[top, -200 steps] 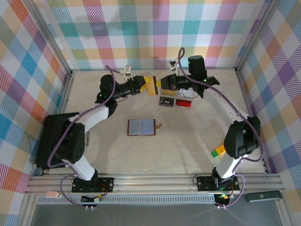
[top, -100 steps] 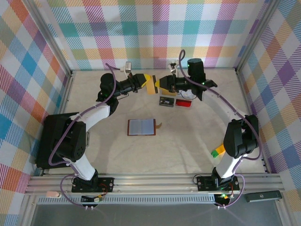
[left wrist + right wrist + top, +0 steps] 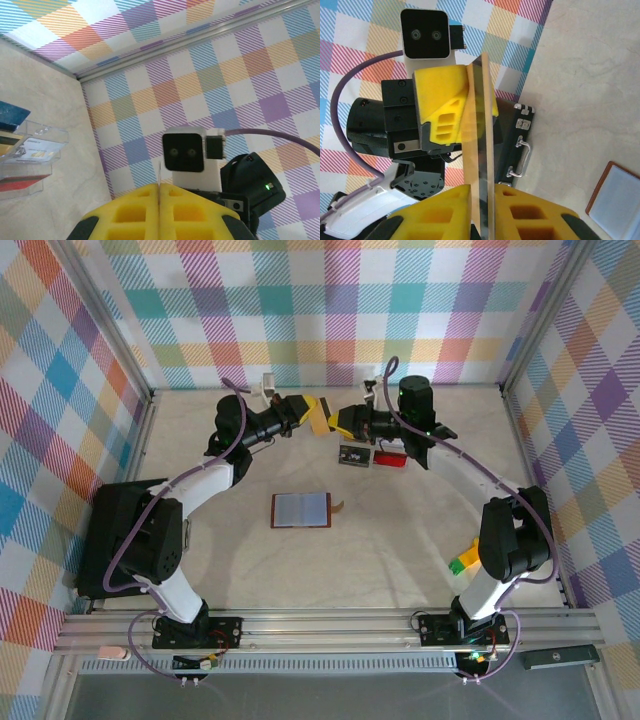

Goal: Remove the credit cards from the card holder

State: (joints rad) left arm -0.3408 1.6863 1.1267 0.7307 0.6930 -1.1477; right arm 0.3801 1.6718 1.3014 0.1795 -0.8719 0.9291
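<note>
Thin yellowish credit card point(image 3: 479, 150) hangs in the air at the back of the pale table point(image 3: 420, 540), well away from the flat reddish-brown card holder point(image 3: 301, 509), which lies open at mid-table showing its bluish-grey inside. The 2 grippers face each other. The left gripper point(image 3: 159, 200) pinches one end of the card and the right gripper point(image 3: 482, 215) is closing on the other, only the left one's yellow pads pressed onto it.

Once 2 grips are on 1 card, a pull before either lets go could bend it or tear it loose. Letting go together would drop it.

The clear plastic compartment box point(image 3: 47, 132) just below them holds blue, yellow-white and red cards. Whether the holder's pockets keep any cards I cannot tell.
</note>
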